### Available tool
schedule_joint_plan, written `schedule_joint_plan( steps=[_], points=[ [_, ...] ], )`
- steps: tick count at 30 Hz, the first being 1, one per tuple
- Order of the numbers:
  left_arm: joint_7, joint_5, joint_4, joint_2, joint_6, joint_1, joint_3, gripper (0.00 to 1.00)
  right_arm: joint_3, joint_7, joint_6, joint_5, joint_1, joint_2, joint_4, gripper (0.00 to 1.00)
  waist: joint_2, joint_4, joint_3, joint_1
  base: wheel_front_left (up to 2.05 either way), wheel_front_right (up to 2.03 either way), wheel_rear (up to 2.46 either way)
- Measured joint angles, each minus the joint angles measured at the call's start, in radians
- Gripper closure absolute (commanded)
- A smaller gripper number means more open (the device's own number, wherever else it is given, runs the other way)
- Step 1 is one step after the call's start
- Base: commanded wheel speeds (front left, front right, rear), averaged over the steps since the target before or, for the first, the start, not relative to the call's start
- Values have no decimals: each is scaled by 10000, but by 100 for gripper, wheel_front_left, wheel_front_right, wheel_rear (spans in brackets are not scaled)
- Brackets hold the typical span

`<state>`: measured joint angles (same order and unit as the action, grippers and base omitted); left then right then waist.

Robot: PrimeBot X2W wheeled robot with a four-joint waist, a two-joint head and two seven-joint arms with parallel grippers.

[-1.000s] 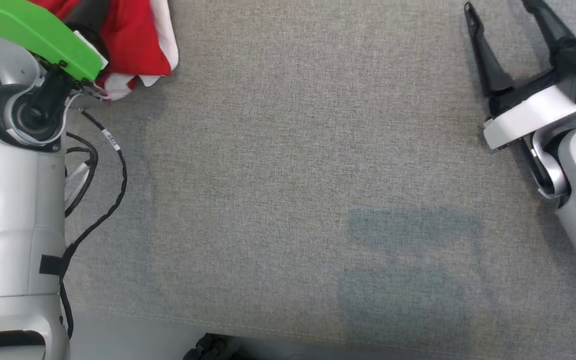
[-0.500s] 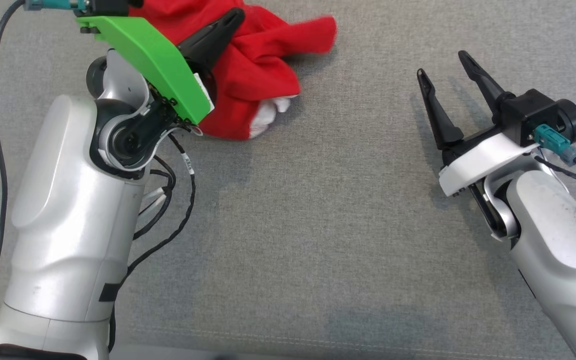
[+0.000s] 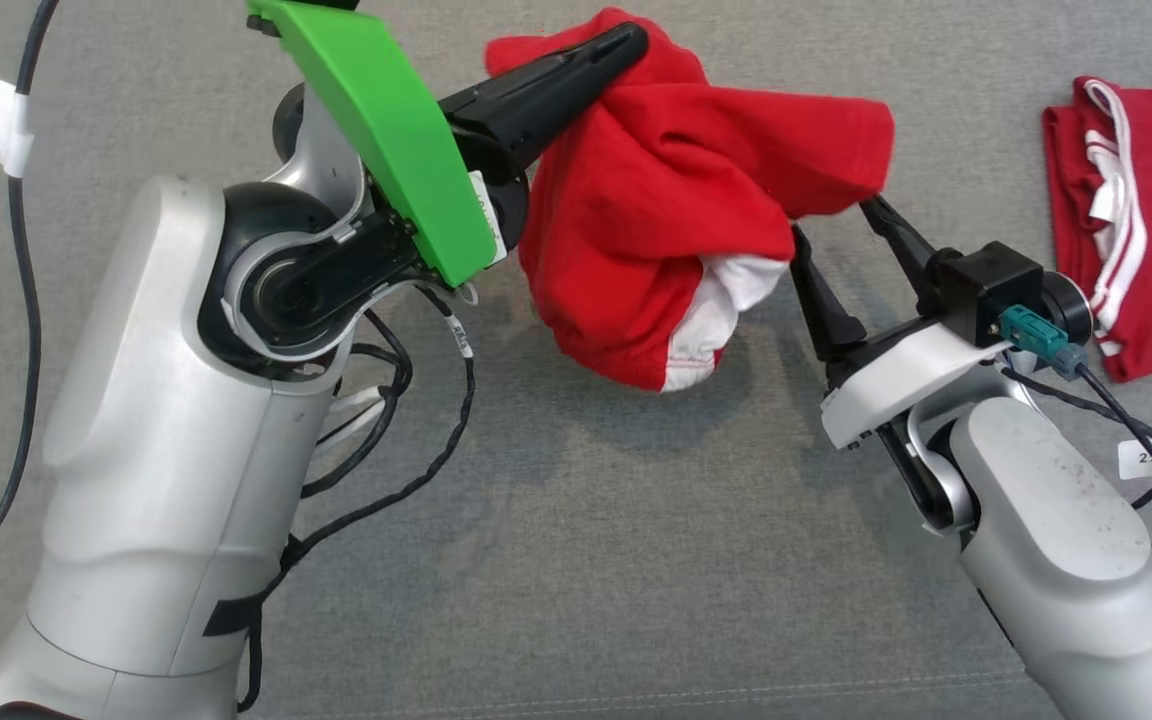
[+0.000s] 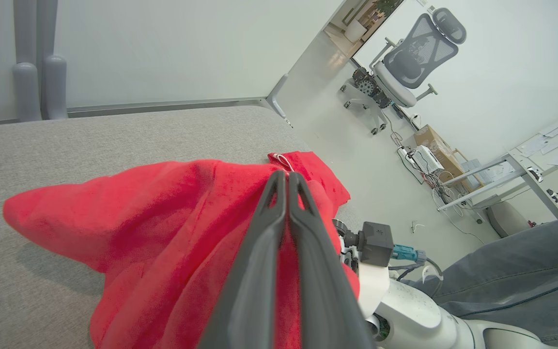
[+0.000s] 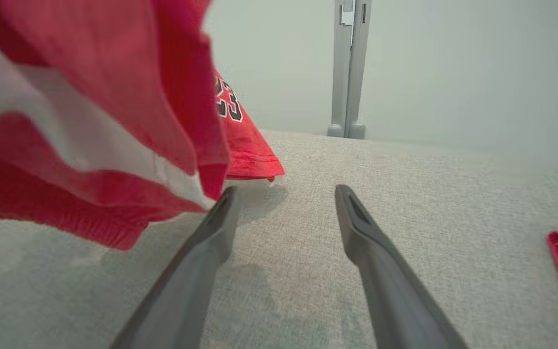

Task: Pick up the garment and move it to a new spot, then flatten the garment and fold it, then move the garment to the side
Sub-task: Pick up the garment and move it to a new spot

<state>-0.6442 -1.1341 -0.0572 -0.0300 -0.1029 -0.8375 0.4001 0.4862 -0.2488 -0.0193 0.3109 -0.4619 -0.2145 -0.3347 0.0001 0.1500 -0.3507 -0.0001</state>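
Aloft over the grey fabric surface (image 3: 636, 560), the red garment (image 3: 666, 200) hangs bunched from the left gripper (image 4: 284, 175), clamped tight on the cloth; the right gripper (image 5: 286, 190), spread wide and empty, sits just beside it.

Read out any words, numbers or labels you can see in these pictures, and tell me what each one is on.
"23": black digits outlined in white on the red garment, seen in the right wrist view; a fold hides whatever lies to their left.
"2...": on the white cable tag in the head view; only the first digit can be read.
White cable label in the head view: print too small to read.
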Motion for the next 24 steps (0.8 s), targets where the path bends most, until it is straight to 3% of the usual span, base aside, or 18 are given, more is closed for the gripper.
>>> schedule_joint_plan(
  steps=[3,8,14,23,24],
  points=[
    [-336,-420,330,19,343,39,90,100,-6,-31,0,6,82,46,-88,0,0,-333,152,0,0,0,0],
    [-594,-192,245,-17,1070,392,128,100,-92,-31,0,71,228,257,-23,0,0,-882,347,0,0,0,0],
    [-765,535,-708,-934,1864,1027,-109,100,-105,-33,6,65,229,397,148,0,0,-1523,402,0,0,0,0],
    [-290,1664,-1745,-1919,1998,1031,-700,100,-105,-33,100,-10,228,690,314,0,0,-2369,232,0,0,0,0],
    [-232,1755,-1885,-2057,1998,1012,-759,91,-105,-33,102,-36,228,719,318,0,0,-2477,202,0,0,0,0]
  ],
)
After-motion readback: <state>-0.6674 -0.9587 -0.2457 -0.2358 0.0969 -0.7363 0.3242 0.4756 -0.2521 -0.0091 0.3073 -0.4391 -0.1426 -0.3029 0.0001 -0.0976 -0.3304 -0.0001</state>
